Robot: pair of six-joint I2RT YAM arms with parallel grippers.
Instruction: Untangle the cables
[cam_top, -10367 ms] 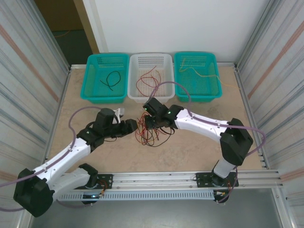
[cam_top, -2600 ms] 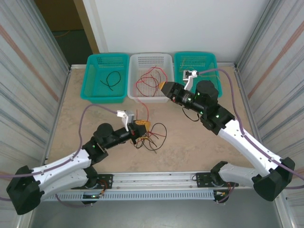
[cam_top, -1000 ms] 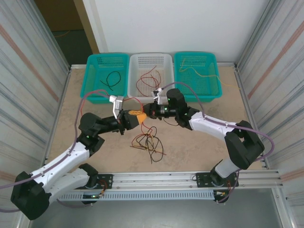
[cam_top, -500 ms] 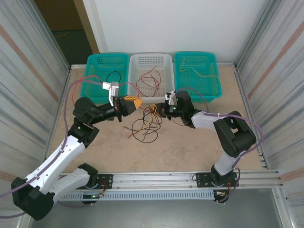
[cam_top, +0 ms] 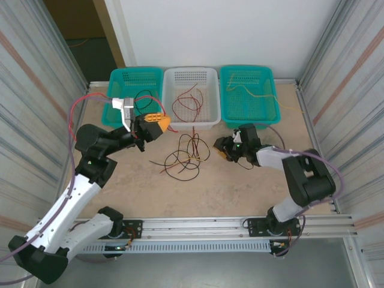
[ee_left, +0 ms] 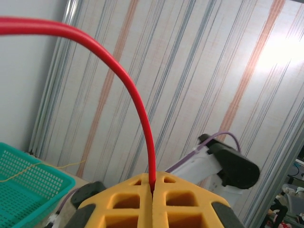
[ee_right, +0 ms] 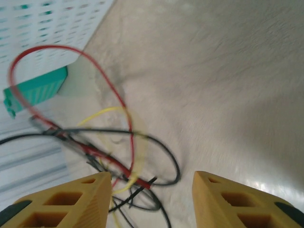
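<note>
Here, a beige table (cam_top: 252, 192) sits between ribbed metal walls (cam_top: 36, 90), with three baskets (cam_top: 207, 123) along its far edge. The left gripper (ee_left: 153, 187), tilted upward, pinches a red cable (ee_left: 137, 102) that arcs up from its jaws. The tangled cables (cam_top: 185, 157) lie between both grippers. The right gripper (ee_right: 152, 190), low over the table, stands parted, with the tangle just ahead.

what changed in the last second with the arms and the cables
The left gripper, shut on a red cable, rose high above the table. The right gripper opened and drew off right, away from the cable tangle. The baskets stayed put.
</note>
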